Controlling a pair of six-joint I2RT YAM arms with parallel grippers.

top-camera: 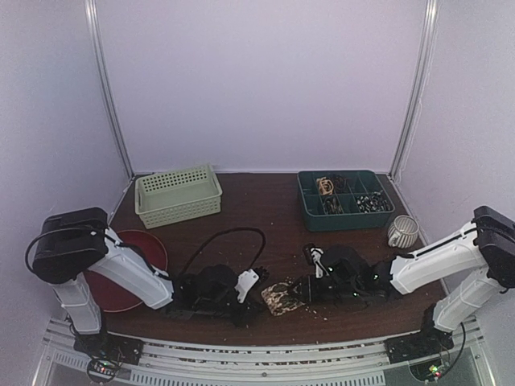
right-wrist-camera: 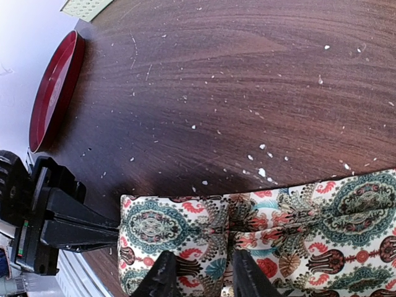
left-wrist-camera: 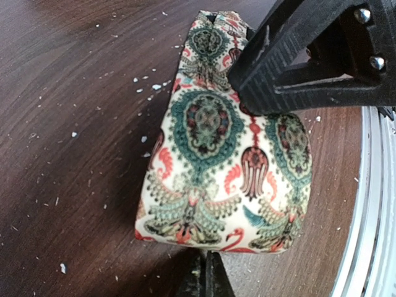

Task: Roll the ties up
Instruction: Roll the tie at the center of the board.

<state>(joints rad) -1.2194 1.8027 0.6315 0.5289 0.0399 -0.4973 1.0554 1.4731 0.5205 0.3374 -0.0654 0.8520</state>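
One tie [top-camera: 282, 297] lies folded into a short thick bundle near the table's front edge, between my two grippers. Its cloth [left-wrist-camera: 223, 167] is cream with teal, red and brown ornaments. My left gripper [left-wrist-camera: 207, 277] is shut, its tips together right at the bundle's near edge; in the top view it [top-camera: 245, 291] sits just left of the tie. My right gripper [right-wrist-camera: 204, 278] comes in from the other side, with a bunched fold of the tie [right-wrist-camera: 278, 229] between its two fingers. One of its black fingers [left-wrist-camera: 272, 86] rests on the cloth.
A red plate [top-camera: 129, 265] lies at the left, behind it a pale green basket [top-camera: 177, 195]. A dark green divided tray [top-camera: 344, 199] and a striped mug [top-camera: 402, 232] stand at the back right. A black cable [top-camera: 229, 241] loops mid-table. The metal front rail [left-wrist-camera: 371, 216] runs close by.
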